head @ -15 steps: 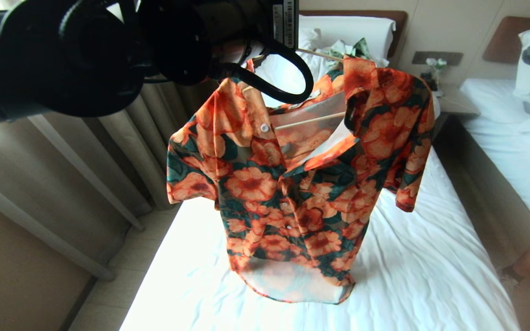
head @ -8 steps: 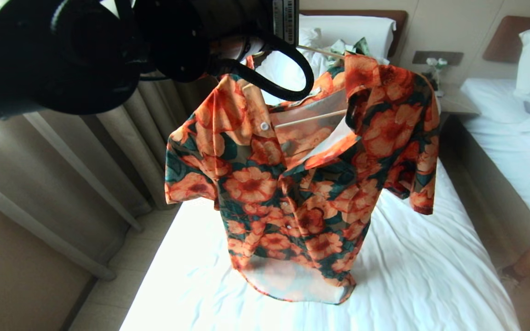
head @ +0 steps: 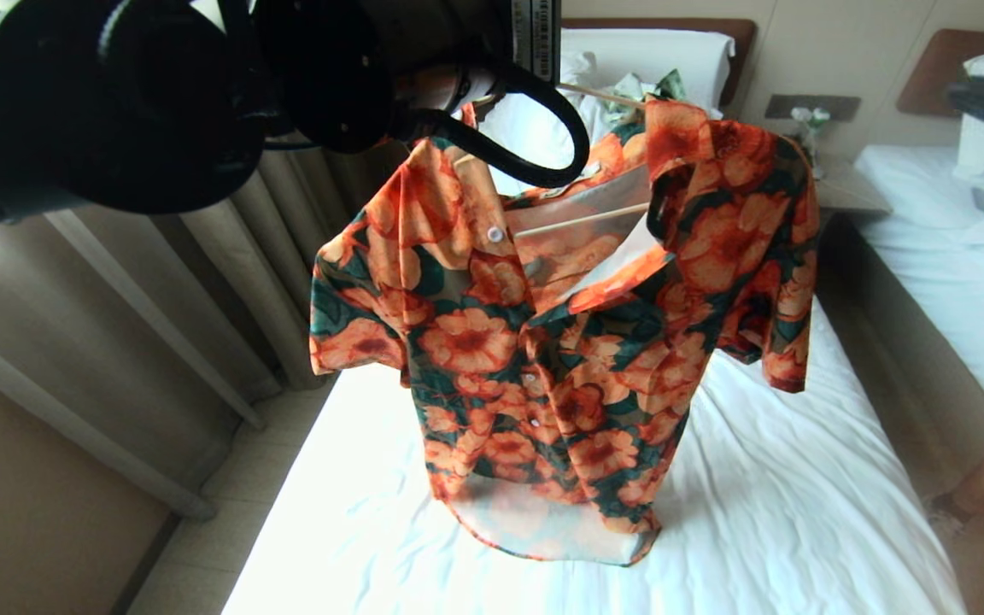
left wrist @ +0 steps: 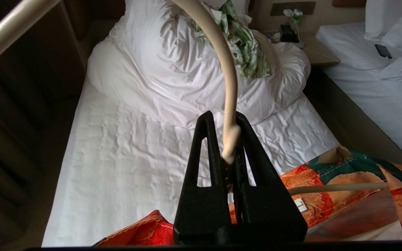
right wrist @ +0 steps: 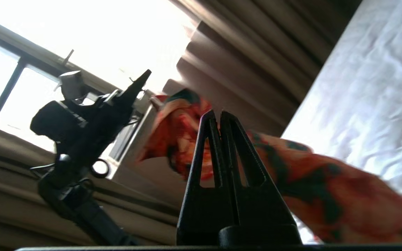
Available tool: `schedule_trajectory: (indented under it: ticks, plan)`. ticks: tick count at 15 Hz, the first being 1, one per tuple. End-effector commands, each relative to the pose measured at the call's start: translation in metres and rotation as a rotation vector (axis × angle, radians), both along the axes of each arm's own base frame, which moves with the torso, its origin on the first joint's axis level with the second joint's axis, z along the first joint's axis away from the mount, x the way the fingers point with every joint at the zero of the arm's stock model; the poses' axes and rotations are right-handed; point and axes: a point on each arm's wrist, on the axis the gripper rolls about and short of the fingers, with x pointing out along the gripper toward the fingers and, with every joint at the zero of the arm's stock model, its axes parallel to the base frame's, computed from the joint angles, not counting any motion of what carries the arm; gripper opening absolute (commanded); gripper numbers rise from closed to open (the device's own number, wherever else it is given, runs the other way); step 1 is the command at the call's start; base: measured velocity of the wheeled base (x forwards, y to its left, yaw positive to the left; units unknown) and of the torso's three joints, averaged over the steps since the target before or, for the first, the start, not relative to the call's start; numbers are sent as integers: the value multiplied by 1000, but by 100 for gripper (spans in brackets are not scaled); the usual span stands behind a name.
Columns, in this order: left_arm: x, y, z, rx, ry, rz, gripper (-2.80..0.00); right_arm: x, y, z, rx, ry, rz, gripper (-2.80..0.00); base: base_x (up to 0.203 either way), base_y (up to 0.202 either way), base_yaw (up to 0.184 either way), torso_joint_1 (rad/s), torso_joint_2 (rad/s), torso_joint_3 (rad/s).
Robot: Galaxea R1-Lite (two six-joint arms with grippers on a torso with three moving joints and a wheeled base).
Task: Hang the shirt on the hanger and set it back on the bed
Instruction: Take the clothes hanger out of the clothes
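One gripper carries everything — your left gripper [left wrist: 229, 139] is clamped on the hanger [left wrist: 228, 87] at its hook, with the shirt [head: 560, 342] hanging above the bed [head: 765, 495]. Lower it slowly, laying the hem first. The right gripper [right wrist: 219, 116] is closed on nothing — keep it clear of the sleeve.
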Motion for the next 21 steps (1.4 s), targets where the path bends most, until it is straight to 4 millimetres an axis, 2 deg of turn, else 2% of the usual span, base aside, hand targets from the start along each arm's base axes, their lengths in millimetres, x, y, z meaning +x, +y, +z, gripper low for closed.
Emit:
schedule_trajectory:
  ticks: [1,3,6,9,11,12,14,18,19,21]
  plan:
    - [0,0,0,1,-1,3,-280,-32,28,20,-12,18,58,-280,0,0,0,0,0,0]
    - [-1,1,1,0,-3,3,-280,-42,45,17,-49,45,46,-280,0,0,0,0,0,0]
    - [-1,2,2,-3,-4,5,-280,-67,70,5,-185,166,-143,-280,0,0,0,0,0,0]
    - [0,1,1,-4,-3,6,-280,-115,77,36,-361,203,-250,-280,0,0,0,0,0,0]
    - [-1,2,2,-5,-5,6,-280,-137,79,42,-583,149,-281,-280,0,0,0,0,0,0]
    - [0,3,2,-6,-5,11,-280,-138,86,42,-618,140,-267,-280,0,0,0,0,0,0]
    - [1,1,1,-6,-3,11,-280,-125,102,38,-652,157,-236,-280,0,0,0,0,0,0]
    - [0,5,3,-11,-7,15,-280,-87,135,46,-498,279,-175,-280,0,0,0,0,0,0]
    - [0,5,4,-11,-7,16,-280,-84,144,48,-488,272,-148,0,0,0,0,0,0,0]
    - [-1,6,4,-12,-8,16,-280,-78,157,53,-441,271,-121,0,0,0,0,0,0,0]
